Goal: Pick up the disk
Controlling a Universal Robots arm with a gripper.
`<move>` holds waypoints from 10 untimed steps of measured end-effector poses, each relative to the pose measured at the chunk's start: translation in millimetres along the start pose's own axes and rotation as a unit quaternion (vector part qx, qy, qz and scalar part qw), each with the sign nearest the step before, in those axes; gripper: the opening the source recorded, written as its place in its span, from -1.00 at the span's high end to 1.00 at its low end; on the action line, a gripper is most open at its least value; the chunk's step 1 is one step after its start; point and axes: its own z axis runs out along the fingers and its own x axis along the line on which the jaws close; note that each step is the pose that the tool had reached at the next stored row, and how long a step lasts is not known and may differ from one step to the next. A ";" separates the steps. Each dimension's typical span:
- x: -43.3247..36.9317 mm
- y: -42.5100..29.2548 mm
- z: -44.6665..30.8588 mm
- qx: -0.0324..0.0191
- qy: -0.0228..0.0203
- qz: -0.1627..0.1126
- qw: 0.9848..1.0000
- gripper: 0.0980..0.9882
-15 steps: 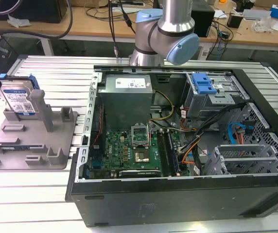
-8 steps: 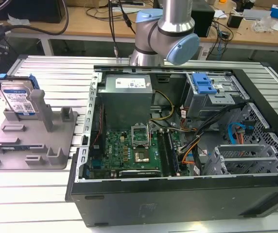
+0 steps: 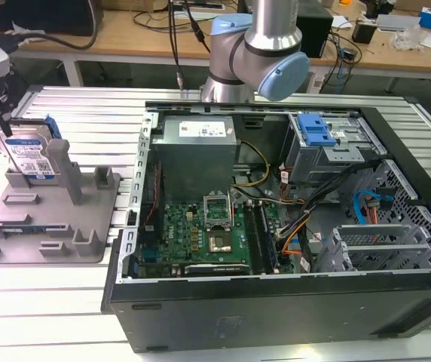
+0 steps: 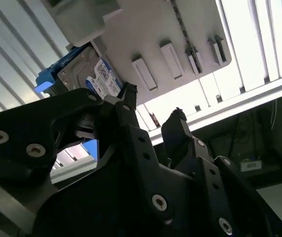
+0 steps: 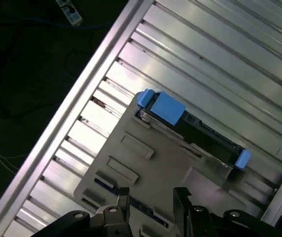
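While in holder (image 3: 50, 219), disk (image 3: 29, 154) top edge bare.

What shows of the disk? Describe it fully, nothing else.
The disk is a flat silver-metal hard drive with a white-and-blue label and blue plastic rails at its ends. It stands upright on a long edge in a slot of the grey plastic holder, at the exterior view's left, label facing that camera. As far as shows, just the holder touches it. In the first wrist view the open pincer hangs apart from it, gripping nothing.
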 end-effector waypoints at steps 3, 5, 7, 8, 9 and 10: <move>0.0 0.0 0.1 0.000 0.001 -0.032 0.999 0.14; 0.0 0.0 0.1 0.000 0.002 -0.054 0.999 0.14; 0.0 0.0 0.2 0.000 0.003 -0.074 0.997 0.14; 0.0 0.0 0.2 0.000 0.003 -0.083 0.997 0.14; 0.0 0.0 0.2 0.000 0.004 -0.093 0.996 0.14; 0.0 0.0 0.3 0.000 0.004 -0.102 0.995 0.14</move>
